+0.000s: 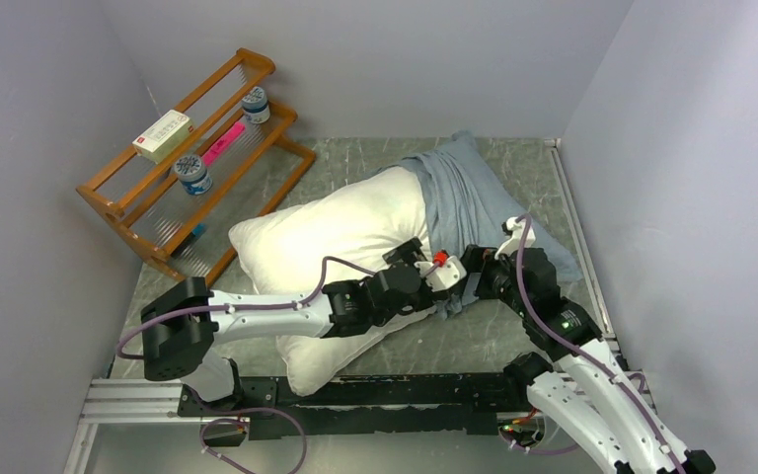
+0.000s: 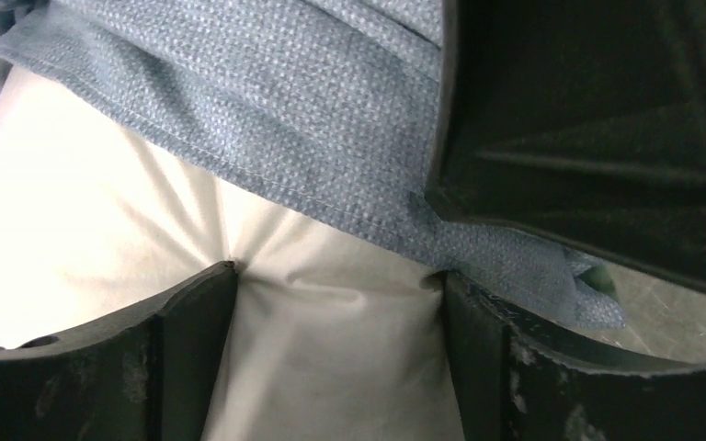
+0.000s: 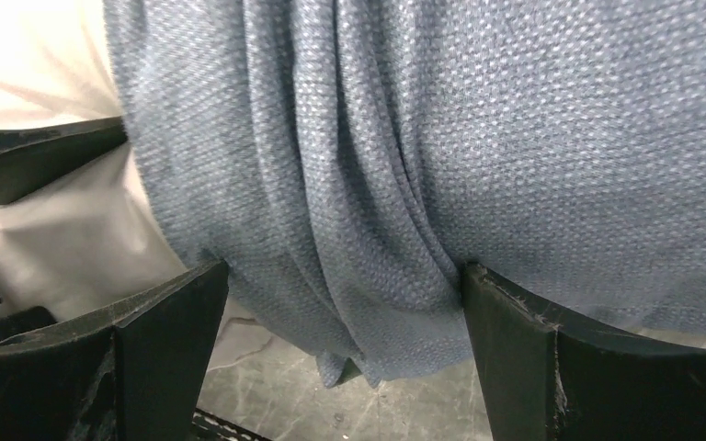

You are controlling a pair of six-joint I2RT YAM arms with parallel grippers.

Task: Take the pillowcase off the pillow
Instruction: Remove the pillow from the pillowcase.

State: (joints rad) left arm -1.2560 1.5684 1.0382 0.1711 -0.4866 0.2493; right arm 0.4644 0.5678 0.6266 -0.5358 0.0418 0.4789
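The white pillow (image 1: 326, 237) lies across the middle of the table, and the blue-grey pillowcase (image 1: 464, 193) still covers its right end. My left gripper (image 1: 432, 265) is pressed down on the bare pillow (image 2: 331, 367) just short of the pillowcase hem (image 2: 267, 175). Its jaws stand wide, the fingertips (image 2: 225, 276) dent the white fabric, and a bulge of pillow sits between them. My right gripper (image 1: 476, 275) is close beside it, also open, with bunched folds of the pillowcase (image 3: 377, 184) hanging between its fingers (image 3: 496, 303) over the table.
A wooden rack (image 1: 118, 202) stands at the back left, holding a box (image 1: 162, 135), two jars (image 1: 255, 104) (image 1: 193, 173) and a pink item (image 1: 223, 144). Grey walls close in on the left, back and right. The right arm's black housing (image 2: 588, 119) hangs right next to the left wrist.
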